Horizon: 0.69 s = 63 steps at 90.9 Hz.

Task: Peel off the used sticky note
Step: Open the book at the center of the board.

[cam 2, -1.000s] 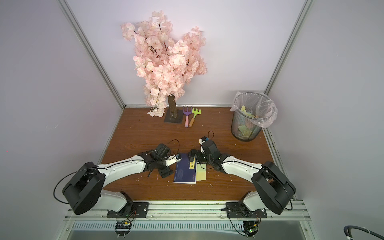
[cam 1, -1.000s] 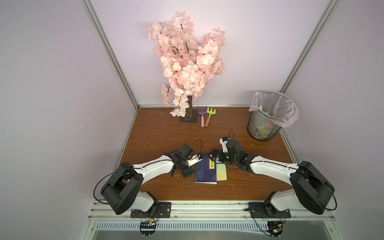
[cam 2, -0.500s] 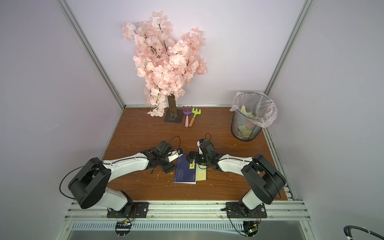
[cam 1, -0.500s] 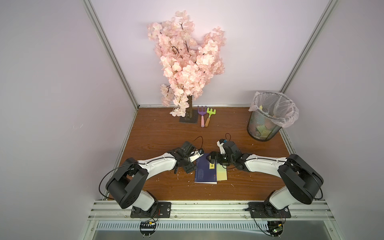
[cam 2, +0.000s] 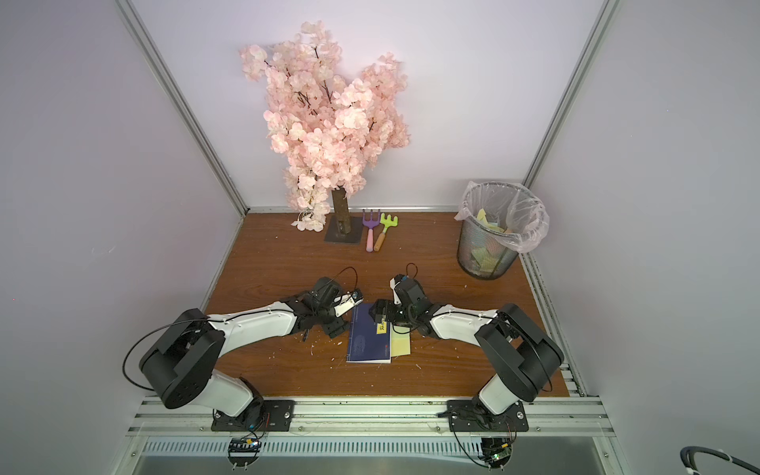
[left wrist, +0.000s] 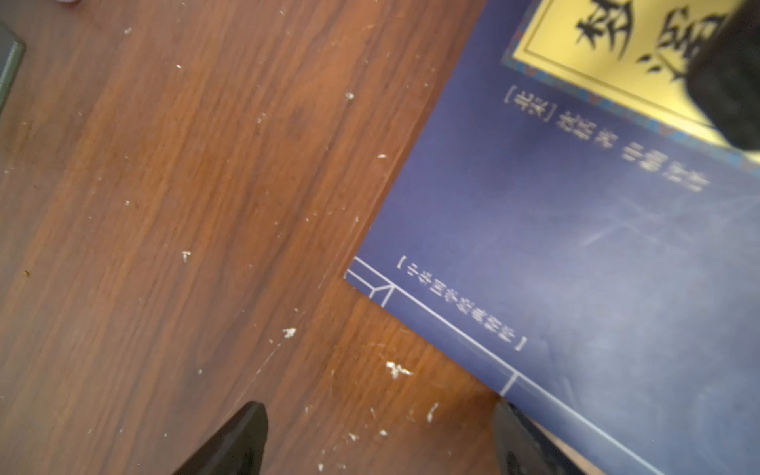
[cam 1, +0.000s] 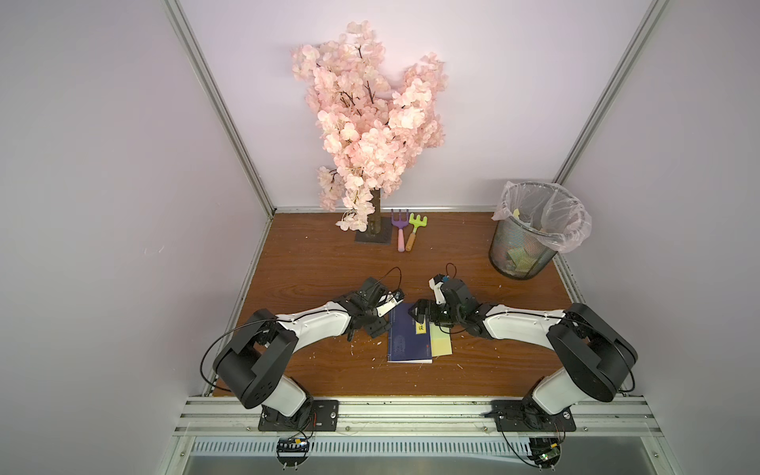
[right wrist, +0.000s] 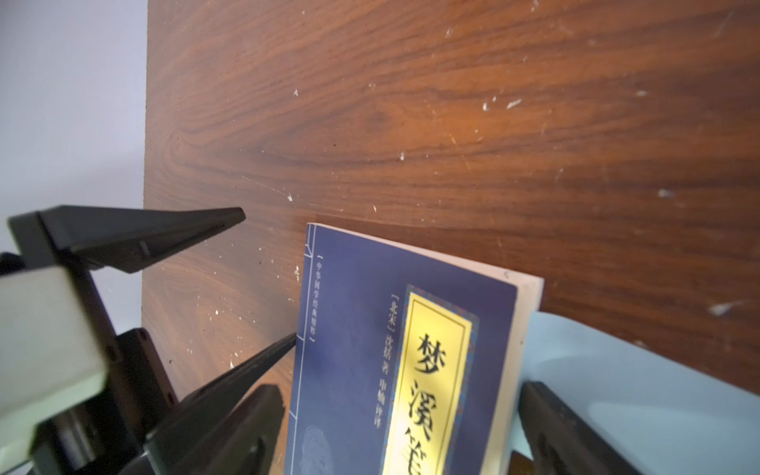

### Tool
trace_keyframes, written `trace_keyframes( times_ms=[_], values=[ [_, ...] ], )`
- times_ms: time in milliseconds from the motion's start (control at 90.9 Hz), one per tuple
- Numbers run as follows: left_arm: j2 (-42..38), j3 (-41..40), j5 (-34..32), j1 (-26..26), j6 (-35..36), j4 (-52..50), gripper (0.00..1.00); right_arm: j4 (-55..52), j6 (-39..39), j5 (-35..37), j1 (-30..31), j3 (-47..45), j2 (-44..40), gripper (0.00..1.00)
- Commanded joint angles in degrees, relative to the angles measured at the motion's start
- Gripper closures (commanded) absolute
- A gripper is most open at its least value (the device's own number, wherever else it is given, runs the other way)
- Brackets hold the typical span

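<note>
You've got the sticky note (cam 1: 441, 344) poking out from the long edge of the blue book (cam 1: 405, 341) on the right arm's side. The exposed part is bent, not flat on the wooden table (cam 1: 308, 267), and the rest is hidden by the book (under it or inside it, can't tell). It reads pale yellow-green in both top views and bluish in the right wrist view (right wrist: 617, 370). The book lies closed, cover up, near the front middle of the table, with its yellow title label (cam 1: 420, 327) toward the far end. Your right gripper (cam 1: 418, 316) sits low over that far end, jaws spread wide, pinching nothing. In the right wrist view one finger is at the spine side and the other over the note, with the cover between them; contact can't be told. Your left gripper (cam 1: 376, 327) is at the book's far corner on the spine side, jaws also spread and empty. In the left wrist view one fingertip (left wrist: 246, 436) is over bare wood and the other is right at the book's edge. The grippers are near each other, not touching. At the back stands a pink blossom tree (cam 1: 370, 123), with a purple rake (cam 1: 399, 228) and a green rake (cam 1: 415, 230) side by side just beside its base. A mesh bin (cam 1: 534, 263) with a clear liner sits in the far corner on the right arm's side, coloured paper inside. White flecks are scattered on the wood.
</note>
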Motion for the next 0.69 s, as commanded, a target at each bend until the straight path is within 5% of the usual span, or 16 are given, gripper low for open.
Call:
trace_keyframes(
  times_ms=[0, 682],
  values=[
    [3.6, -1.3, -1.7, 0.3, -0.2, -2.7, 0.14, 1.6, -0.7, -4.3, 0.6, 1.2, -2.7, 0.12],
    [5.7, -1.0, -1.6, 0.3, -0.9, -2.8, 0.15, -7.5, -3.8, -0.3, 3.6, 5.0, -5.4, 0.13]
  ],
)
